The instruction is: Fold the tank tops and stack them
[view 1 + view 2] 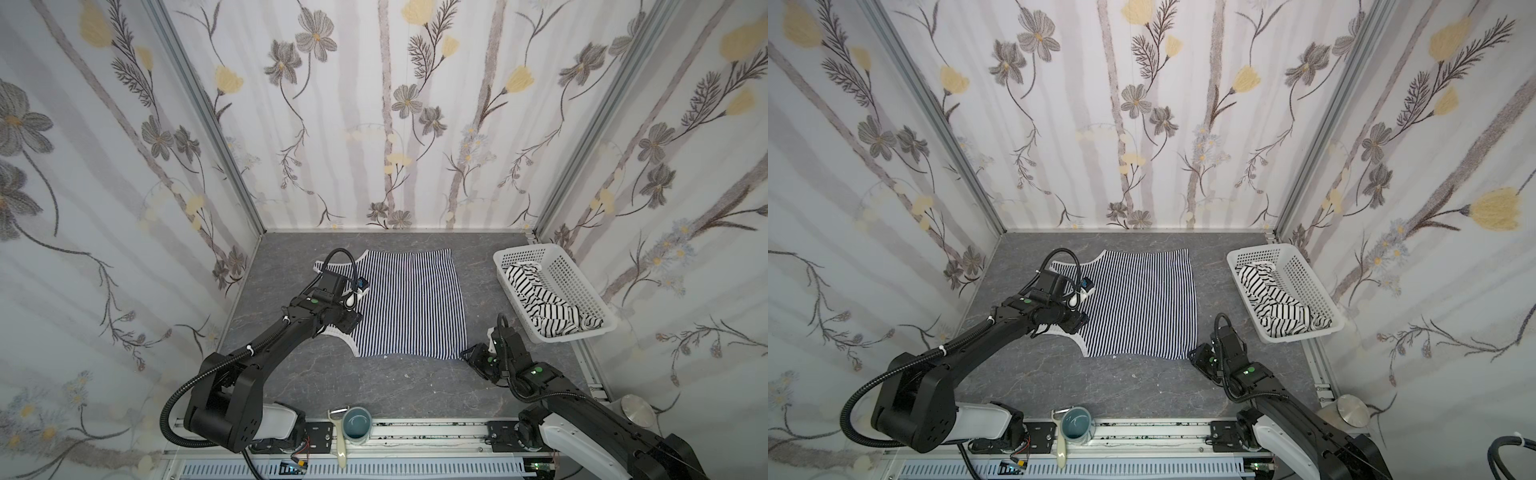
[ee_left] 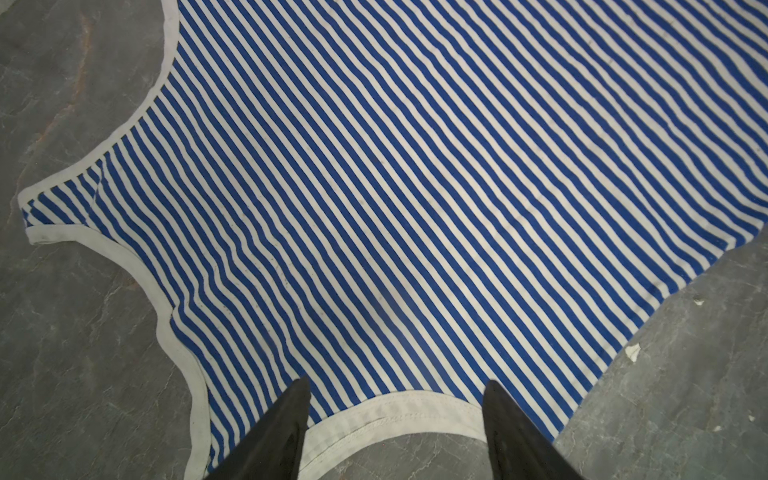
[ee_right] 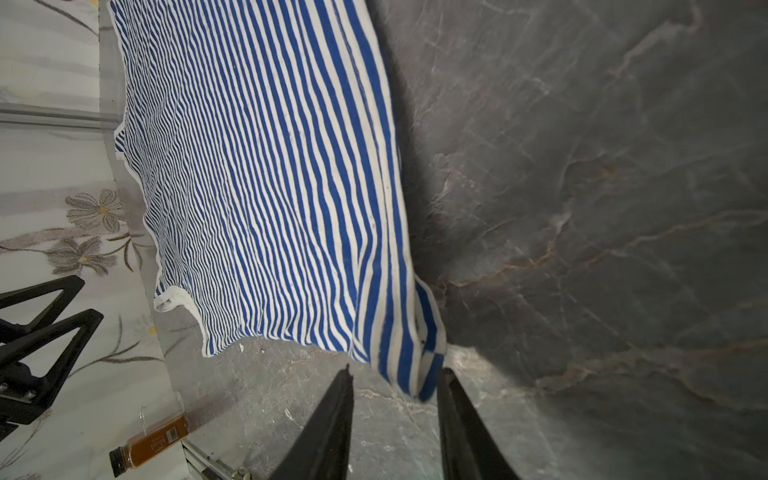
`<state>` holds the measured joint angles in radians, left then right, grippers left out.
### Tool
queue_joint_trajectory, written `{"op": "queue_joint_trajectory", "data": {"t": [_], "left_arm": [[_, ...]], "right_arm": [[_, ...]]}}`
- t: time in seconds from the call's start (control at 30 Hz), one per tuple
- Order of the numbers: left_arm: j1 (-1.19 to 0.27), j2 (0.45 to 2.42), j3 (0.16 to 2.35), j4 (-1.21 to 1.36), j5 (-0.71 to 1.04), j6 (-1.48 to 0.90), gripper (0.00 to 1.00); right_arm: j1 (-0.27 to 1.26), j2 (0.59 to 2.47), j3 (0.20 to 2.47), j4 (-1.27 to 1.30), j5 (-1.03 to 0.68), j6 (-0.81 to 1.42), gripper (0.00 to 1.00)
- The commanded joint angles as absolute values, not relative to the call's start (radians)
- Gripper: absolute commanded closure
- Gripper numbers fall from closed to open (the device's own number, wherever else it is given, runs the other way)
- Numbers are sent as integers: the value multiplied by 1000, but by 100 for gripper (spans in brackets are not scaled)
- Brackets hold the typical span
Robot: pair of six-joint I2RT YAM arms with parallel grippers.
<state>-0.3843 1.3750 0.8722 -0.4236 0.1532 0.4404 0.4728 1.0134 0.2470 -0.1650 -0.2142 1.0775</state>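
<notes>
The navy-and-white striped tank top (image 1: pixel 411 303) (image 1: pixel 1142 303) lies flat in the middle of the grey table. My left gripper (image 1: pixel 351 322) (image 1: pixel 1079 323) hovers over its left edge. In the left wrist view it is open (image 2: pixel 399 388), its fingers straddling the white curved trim (image 2: pixel 386 409). My right gripper (image 1: pixel 469 353) (image 1: pixel 1196 355) is at the top's near right corner. In the right wrist view its jaws (image 3: pixel 397 374) stand apart with that corner (image 3: pixel 419 374) between the tips, unclamped. The white tank top with black stripes (image 1: pixel 540 299) (image 1: pixel 1275 303) lies crumpled in the basket.
A white perforated basket (image 1: pixel 575 282) (image 1: pixel 1304 282) stands at the right beside the wall. A teal cup (image 1: pixel 358 424) and a peeler (image 1: pixel 338 440) sit on the front rail. A metal disc (image 1: pixel 636 409) lies at the near right. Floral walls close three sides.
</notes>
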Motion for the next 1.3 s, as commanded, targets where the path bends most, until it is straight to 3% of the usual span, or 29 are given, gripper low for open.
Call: {"op": "queue_joint_trajectory", "data": {"t": [0.0,0.7,1.07,1.27], "left_arm": [[-384,1373,869,-413,152,438,32],[-383,1385,870,-408,127,448,29],[-394,1386,853,-431,169,477,26],[-515,1358,791,-521,118,594,25]], "right_arm": [[469,1032,245,-118,-237,1095,67],[463,1130,247,-109,-236,1078,73],[457,1146,311,-175,-217,1023,99],[467,1165,476,-388,-130,881,100]]}}
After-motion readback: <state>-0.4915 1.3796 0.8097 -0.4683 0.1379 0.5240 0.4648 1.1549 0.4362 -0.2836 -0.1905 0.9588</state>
